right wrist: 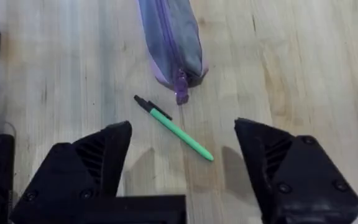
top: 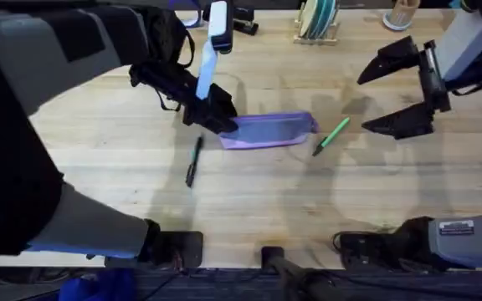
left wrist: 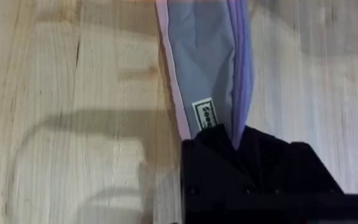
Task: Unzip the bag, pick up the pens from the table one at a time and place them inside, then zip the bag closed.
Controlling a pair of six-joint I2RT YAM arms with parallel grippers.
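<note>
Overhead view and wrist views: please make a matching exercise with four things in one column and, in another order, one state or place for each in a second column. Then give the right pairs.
Things:
1. bag
2. black pen
3. green pen
4. right gripper

States or places:
A. open, above the table
B. lies near the bag's zipper-pull end
C. lies near the bag's end pinched by the left gripper
D. zipped shut, flat on the table

Pairs: 1-D, 2-C, 3-B, 4-A

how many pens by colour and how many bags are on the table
black pen: 1
green pen: 1
bag: 1
total: 3
</note>
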